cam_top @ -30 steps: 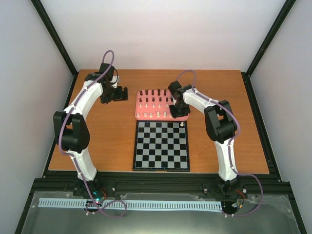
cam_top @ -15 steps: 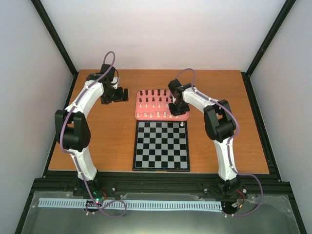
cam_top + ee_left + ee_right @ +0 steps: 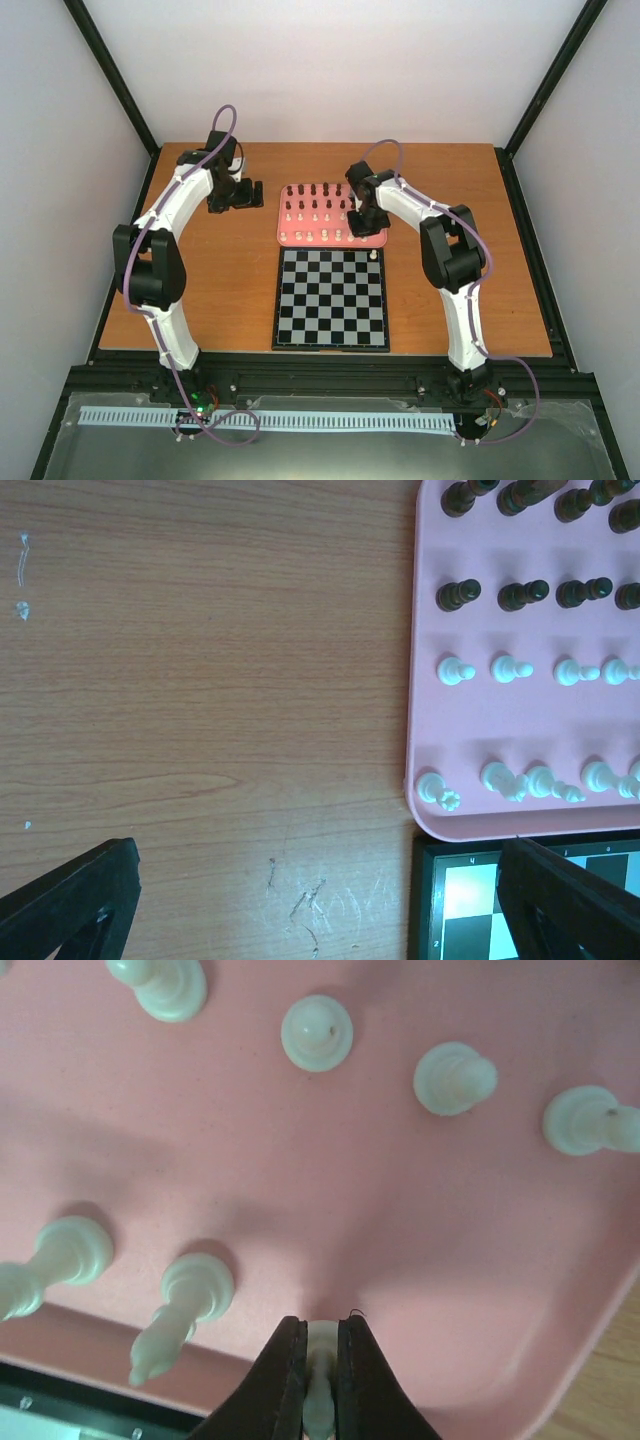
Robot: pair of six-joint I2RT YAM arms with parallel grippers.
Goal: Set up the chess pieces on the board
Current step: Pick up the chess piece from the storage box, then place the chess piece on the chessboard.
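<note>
The checkered board (image 3: 331, 300) lies at the table's middle; one cream piece (image 3: 374, 255) stands on its far right corner. Behind it the pink tray (image 3: 281, 238) holds rows of dark pieces (image 3: 313, 189) and cream pieces (image 3: 308, 236). My right gripper (image 3: 365, 228) is over the tray's near right part, shut on a cream piece (image 3: 321, 1380) that stands on the tray (image 3: 440, 1260). My left gripper (image 3: 232, 197) is open and empty over bare wood left of the tray; its view shows the tray's left edge (image 3: 418, 730), cream pieces (image 3: 455, 670) and the board's corner (image 3: 430, 900).
Black frame rails run along the table's left and right sides. White walls enclose the cell. Bare wooden table (image 3: 220, 290) lies left of the board and to its right (image 3: 470, 180).
The right gripper has shifted slightly back and up over the tray's right end. The left arm has barely moved.
</note>
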